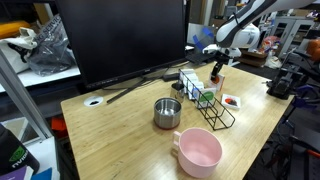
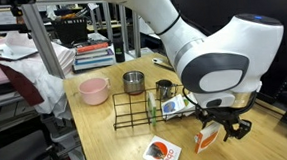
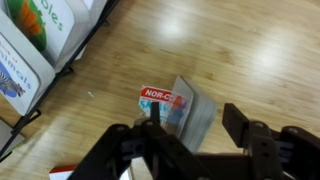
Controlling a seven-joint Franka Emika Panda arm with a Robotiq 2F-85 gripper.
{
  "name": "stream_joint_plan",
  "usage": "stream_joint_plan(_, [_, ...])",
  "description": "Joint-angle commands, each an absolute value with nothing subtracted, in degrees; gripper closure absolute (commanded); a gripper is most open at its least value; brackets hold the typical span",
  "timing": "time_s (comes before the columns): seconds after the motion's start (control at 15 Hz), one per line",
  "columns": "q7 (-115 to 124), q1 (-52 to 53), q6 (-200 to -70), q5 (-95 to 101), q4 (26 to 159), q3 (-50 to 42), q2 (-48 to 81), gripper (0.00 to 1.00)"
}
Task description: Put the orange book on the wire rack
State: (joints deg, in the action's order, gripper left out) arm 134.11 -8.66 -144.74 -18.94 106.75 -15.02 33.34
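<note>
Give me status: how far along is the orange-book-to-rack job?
Done: nothing placed. The wire rack holds only other books.
In hand: the hand is at the orange book, beside the rack. In the wrist view its fingers straddle the book. They are not clamped yet.
Left: secure the grasp, carry the book over and set it between free dividers.
</note>
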Motion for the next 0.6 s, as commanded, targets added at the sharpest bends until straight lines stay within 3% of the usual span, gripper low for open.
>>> stream_joint_plan(0.0, [136.3,-9.1,-146.3,-18.8,105.2,-14.7,35.0,0.62])
stream_joint_plan(0.33, [137.9,-8.7,-147.9,-18.1,105.6,-15.4,34.7,0.98])
stream_joint_plan(0.47, [138.6,-8.1,-148.3,-17.1,106.0,-16.2,34.0,1.00])
stream_joint_plan(0.53, [138.9,-7.6,-148.3,-16.0,106.5,-16.9,33.3,0.96])
